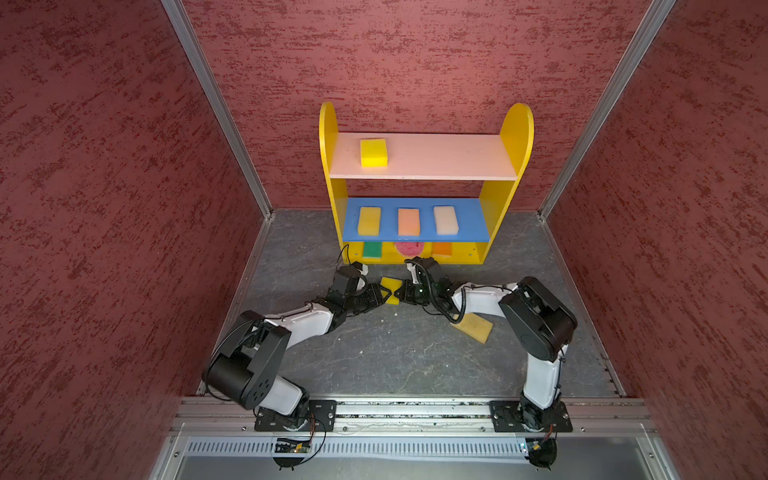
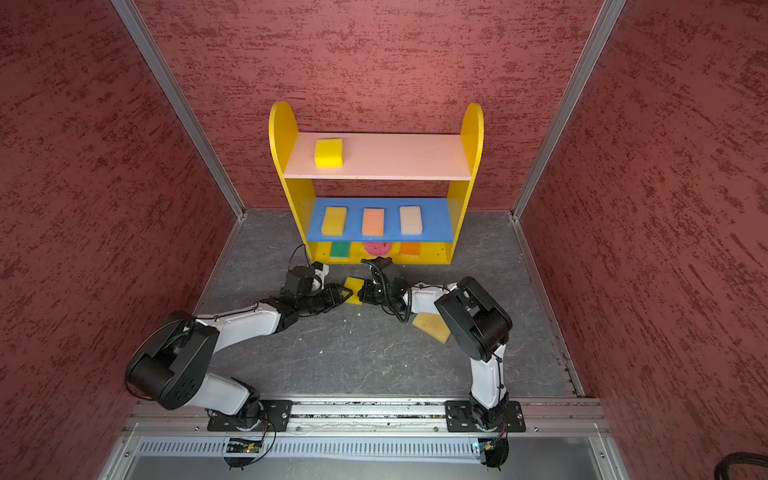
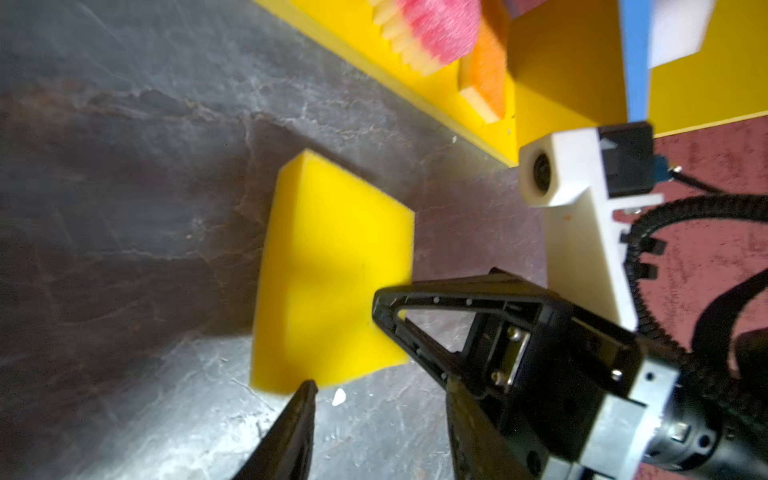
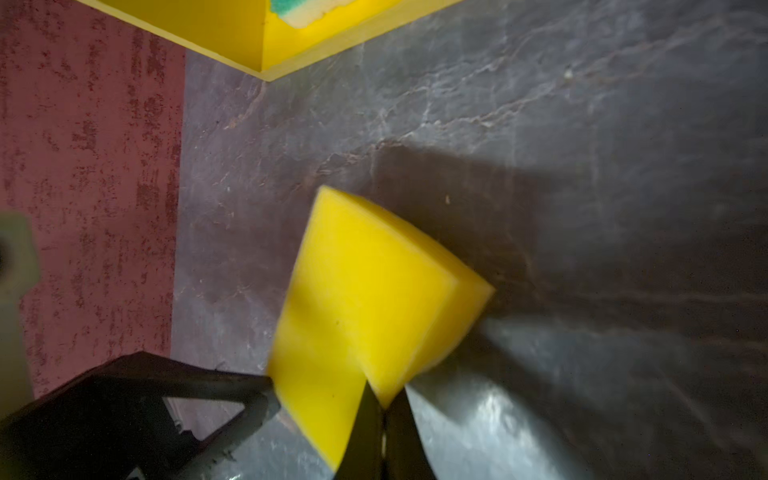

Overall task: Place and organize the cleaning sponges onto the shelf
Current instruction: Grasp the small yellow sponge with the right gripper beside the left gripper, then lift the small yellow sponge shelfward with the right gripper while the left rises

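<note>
A bright yellow sponge (image 1: 391, 288) (image 2: 354, 288) sits low over the grey floor in front of the shelf (image 1: 494, 216), between both grippers. My right gripper (image 4: 382, 401) (image 1: 400, 291) is shut on one corner of this sponge (image 4: 365, 291). My left gripper (image 3: 380, 386) (image 1: 384, 293) is open at the opposite end, one fingertip (image 3: 308, 388) touching the edge of the sponge (image 3: 332, 270), nothing between its fingers. Another yellow sponge (image 1: 373, 152) lies on the pink top board. Golden (image 1: 369, 221), peach (image 1: 409, 221) and cream (image 1: 446, 220) sponges lie on the blue board.
On the shelf's bottom stand a green sponge (image 1: 372, 249), a round pink one (image 1: 409, 248) and an orange one (image 1: 441, 248). A tan sponge (image 1: 476, 329) lies on the floor, partly under the right arm. Red walls enclose the floor on three sides.
</note>
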`<act>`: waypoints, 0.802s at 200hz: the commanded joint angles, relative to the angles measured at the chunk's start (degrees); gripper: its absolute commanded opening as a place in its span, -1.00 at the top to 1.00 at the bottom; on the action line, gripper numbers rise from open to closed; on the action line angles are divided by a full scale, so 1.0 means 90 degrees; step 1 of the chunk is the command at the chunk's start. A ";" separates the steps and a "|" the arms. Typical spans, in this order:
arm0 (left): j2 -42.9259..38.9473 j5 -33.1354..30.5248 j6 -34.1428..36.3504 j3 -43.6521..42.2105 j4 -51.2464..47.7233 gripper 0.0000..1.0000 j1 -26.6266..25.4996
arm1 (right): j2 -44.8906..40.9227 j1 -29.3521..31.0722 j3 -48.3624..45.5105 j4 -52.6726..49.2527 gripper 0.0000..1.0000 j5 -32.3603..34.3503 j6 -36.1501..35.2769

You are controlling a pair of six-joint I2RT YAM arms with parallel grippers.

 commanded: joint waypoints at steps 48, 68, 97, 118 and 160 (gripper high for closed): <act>-0.2535 -0.1137 0.0920 0.0953 -0.2217 -0.17 -0.0038 | -0.2237 0.0014 0.0319 -0.2091 1.00 0.1402 -0.1030; -0.3092 -0.1400 0.1149 0.1232 -0.2731 -0.20 -0.0015 | -0.2570 0.0014 0.0666 -0.2615 1.00 0.1591 -0.1245; -0.3678 -0.1784 0.1369 0.1677 -0.3325 -0.24 0.0056 | -0.3041 0.0014 0.1161 -0.3188 1.00 0.1884 -0.1467; -0.3917 -0.1933 0.1560 0.2079 -0.3711 -0.26 0.0130 | -0.3219 0.0014 0.1668 -0.3670 1.00 0.2148 -0.1722; -0.4051 -0.2170 0.1922 0.2816 -0.4200 -0.25 0.0252 | -0.3256 0.0014 0.2821 -0.4462 1.00 0.2626 -0.2268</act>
